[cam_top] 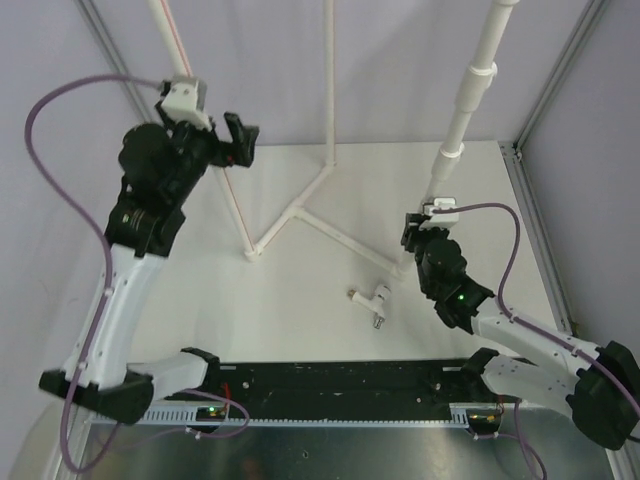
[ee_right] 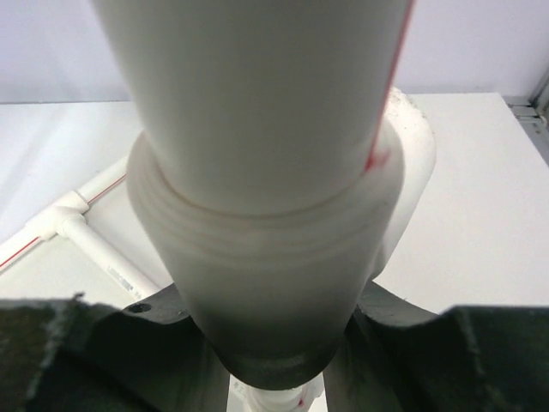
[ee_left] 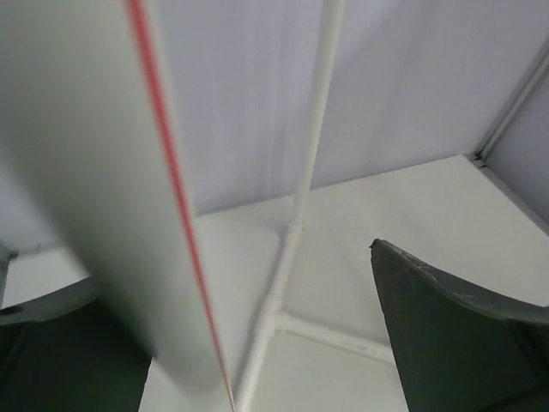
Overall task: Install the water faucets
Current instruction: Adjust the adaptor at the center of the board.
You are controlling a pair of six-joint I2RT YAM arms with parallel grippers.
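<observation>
One water faucet (cam_top: 372,298), small and white, lies on its side on the table between the arms, touched by nothing. My left gripper (cam_top: 238,140) is raised at the back left and stands open beside the red-striped left pipe (cam_top: 232,205). In the left wrist view that pipe (ee_left: 129,215) is a blurred bar between the wide-apart fingers (ee_left: 463,335). My right gripper (cam_top: 420,235) is shut on the right upright pipe (cam_top: 465,110) just below its thick socket; its jaws press both sides of the pipe.
The long white pipe frame spreads over the table's middle, with a tee joint (cam_top: 298,210) also in the left wrist view (ee_left: 273,316). A black rail (cam_top: 330,385) runs along the near edge. Metal posts (cam_top: 535,205) and pale walls bound the table.
</observation>
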